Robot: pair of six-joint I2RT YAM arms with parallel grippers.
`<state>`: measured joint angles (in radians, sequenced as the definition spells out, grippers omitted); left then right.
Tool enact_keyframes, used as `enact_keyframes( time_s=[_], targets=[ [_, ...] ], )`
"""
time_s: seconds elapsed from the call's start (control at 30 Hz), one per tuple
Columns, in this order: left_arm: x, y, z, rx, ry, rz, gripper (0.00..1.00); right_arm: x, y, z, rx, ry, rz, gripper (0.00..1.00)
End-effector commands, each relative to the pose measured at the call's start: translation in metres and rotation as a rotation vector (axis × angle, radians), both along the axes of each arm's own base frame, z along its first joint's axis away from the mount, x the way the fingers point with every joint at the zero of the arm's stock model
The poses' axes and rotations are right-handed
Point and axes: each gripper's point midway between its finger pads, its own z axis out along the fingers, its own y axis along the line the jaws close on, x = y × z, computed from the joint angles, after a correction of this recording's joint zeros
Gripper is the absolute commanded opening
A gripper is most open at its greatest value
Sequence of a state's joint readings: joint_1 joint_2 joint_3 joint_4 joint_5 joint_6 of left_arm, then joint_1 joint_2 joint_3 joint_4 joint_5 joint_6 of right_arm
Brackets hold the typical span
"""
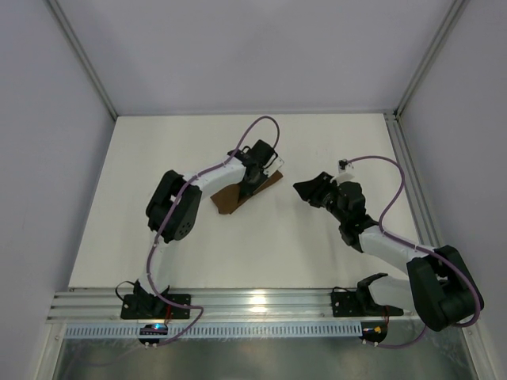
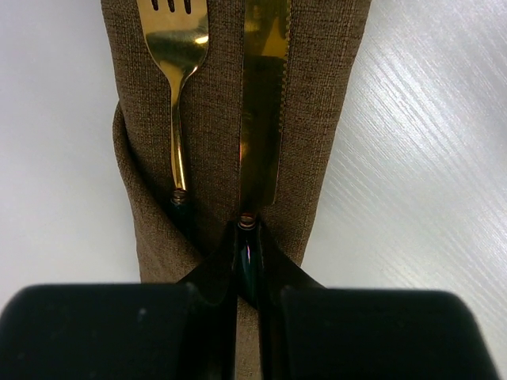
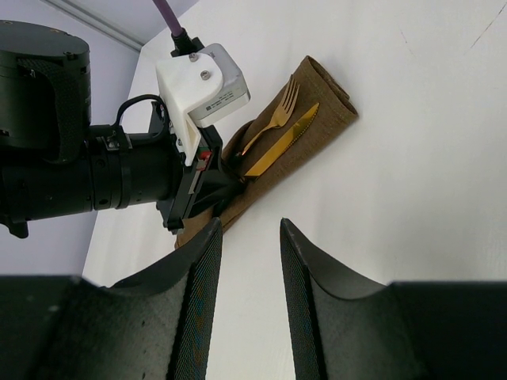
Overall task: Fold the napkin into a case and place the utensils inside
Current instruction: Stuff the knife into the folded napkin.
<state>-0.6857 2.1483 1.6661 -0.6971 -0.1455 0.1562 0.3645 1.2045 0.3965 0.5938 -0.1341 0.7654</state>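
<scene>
- Brown woven cloth, folded into a narrow case (image 2: pixel 317 119), lies slantwise in the upper middle of the table (image 2: pixel 428 158) as the top view shows it.
- The gold fork (image 2: pixel 178 47) rests on it at the upper left of my left wrist view. Its dark handle is tucked under the slanted fold and its head is left out, I judge so it can be drawn easily.
- The gold knife (image 2: pixel 265 95) lies just beside the fork and parallel to it, with its blade flat on the cloth.
- My left gripper (image 2: pixel 248 269) is clamped on the knife's black handle right at the pocket's mouth. Holding it just behind the blade should let me push it in along the case's length. My own fingers hide how far the handle sits under the fold.
- My right gripper (image 3: pixel 249 261) has its fingers apart and holds nothing. It hovers to the right of the cloth, well apart from it, likely so it won't snag the folds.
</scene>
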Motion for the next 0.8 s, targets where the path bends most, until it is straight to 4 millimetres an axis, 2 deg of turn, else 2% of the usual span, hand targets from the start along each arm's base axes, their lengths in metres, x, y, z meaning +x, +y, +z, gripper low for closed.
enact_keyframes(
  time_s=[0.0,0.03,0.07,0.17,0.2,0.43,0.5,0.63,0.67,0.7,0.73,0.77],
  targets=[
    [0.0,-0.001,0.019,-0.038,-0.022,0.013,0.06,0.006,-0.001,0.02,0.004,-0.059,-0.006,0.4],
    [0.001,-0.001,0.02,-0.041,-0.026,0.017,0.12,0.006,-0.001,0.02,0.005,-0.059,-0.003,0.4],
    [0.002,-0.002,0.023,-0.044,-0.034,0.017,0.24,0.006,-0.001,0.02,0.004,-0.059,-0.005,0.4],
    [0.007,-0.002,0.033,-0.053,-0.065,0.026,0.46,0.007,-0.001,0.021,0.001,-0.061,-0.004,0.42],
    [0.01,-0.005,0.039,-0.063,-0.08,0.025,0.49,0.007,-0.002,0.021,-0.003,-0.061,-0.005,0.42],
    [0.022,-0.023,0.077,-0.137,-0.135,0.012,0.52,0.009,0.0,0.025,-0.008,-0.07,0.008,0.43],
    [0.019,-0.03,0.084,-0.161,-0.131,-0.006,0.52,0.009,0.002,0.025,-0.018,-0.066,0.022,0.43],
    [0.008,-0.051,0.111,-0.259,-0.112,-0.069,0.52,0.014,0.004,0.036,-0.036,-0.073,0.056,0.45],
    [0.006,-0.052,0.117,-0.272,-0.116,-0.074,0.52,0.014,0.002,0.032,-0.058,-0.056,0.061,0.46],
    [0.005,-0.052,0.124,-0.284,-0.12,-0.063,0.52,0.017,0.0,0.038,-0.064,-0.061,0.055,0.47],
    [0.004,-0.05,0.139,-0.303,-0.145,-0.059,0.52,0.019,-0.004,0.038,-0.078,-0.052,0.048,0.47],
    [0.003,-0.047,0.148,-0.304,-0.161,-0.054,0.5,0.02,-0.014,0.031,-0.1,-0.013,0.02,0.48]
  ],
)
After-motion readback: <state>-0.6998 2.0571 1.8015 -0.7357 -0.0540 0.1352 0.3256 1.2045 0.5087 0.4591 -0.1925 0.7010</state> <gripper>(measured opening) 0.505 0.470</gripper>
